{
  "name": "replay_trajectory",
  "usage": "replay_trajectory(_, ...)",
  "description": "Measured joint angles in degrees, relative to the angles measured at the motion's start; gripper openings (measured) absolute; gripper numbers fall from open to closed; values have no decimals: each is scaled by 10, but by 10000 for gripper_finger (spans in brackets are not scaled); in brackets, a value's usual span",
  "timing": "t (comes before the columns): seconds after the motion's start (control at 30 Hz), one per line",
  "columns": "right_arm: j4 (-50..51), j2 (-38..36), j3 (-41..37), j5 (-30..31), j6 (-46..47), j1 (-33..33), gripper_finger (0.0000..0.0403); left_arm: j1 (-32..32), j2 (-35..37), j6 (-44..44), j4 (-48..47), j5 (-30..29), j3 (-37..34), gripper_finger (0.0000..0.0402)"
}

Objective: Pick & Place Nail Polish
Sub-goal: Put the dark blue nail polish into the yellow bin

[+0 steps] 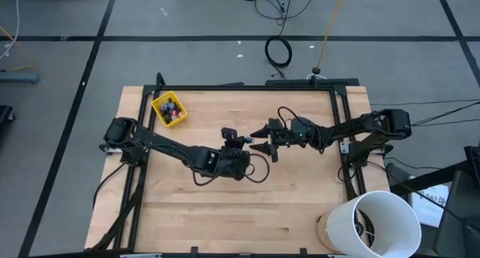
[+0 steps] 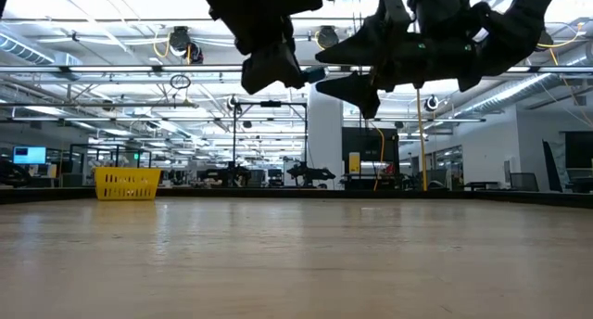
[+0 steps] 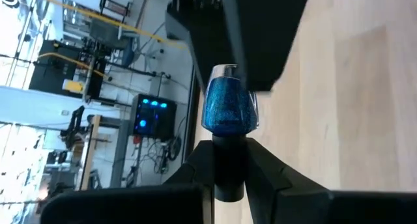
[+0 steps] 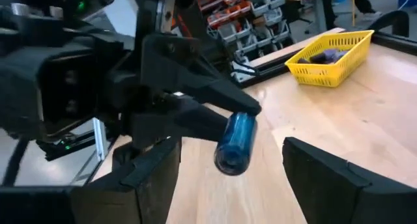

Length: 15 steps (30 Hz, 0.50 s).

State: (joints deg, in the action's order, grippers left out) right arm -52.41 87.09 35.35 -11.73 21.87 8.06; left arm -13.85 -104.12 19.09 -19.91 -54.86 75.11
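Note:
One nail polish bottle (image 3: 229,107), blue and glittery with a dark cap, hangs in the air over the middle of the table, with my left gripper (image 3: 229,146) shut on it. My right gripper (image 4: 228,152) faces it from the table's right side, open. Its two fingers stand on either side of the bottle (image 4: 234,142) without touching it. In the high view the two grippers meet tip to tip, left (image 1: 247,142) and right (image 1: 262,140). More nail polish bottles lie in the yellow bin (image 1: 169,110) at the far left. My left gripper pinches the bottle's dark cap (image 3: 228,160) between its two fingers. The fingers come from the table's left, slanting a little downward. The glass body (image 4: 233,146) sticks out past the fingertips toward my right gripper, tilted base-down and clear of the table.
The yellow bin (image 4: 332,58) stands near the table's far left corner. A white bucket (image 1: 375,224) sits off the near right corner. A black frame (image 1: 247,87) runs along the table's far and side edges. Bare wood (image 1: 225,205) lies below both grippers.

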Motion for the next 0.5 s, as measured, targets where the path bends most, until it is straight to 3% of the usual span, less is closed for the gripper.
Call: replay_trajectory(0.5, 4, 0, 8, 12, -8, -11, 242, 0, 0, 52, 76, 28, 0, 36)
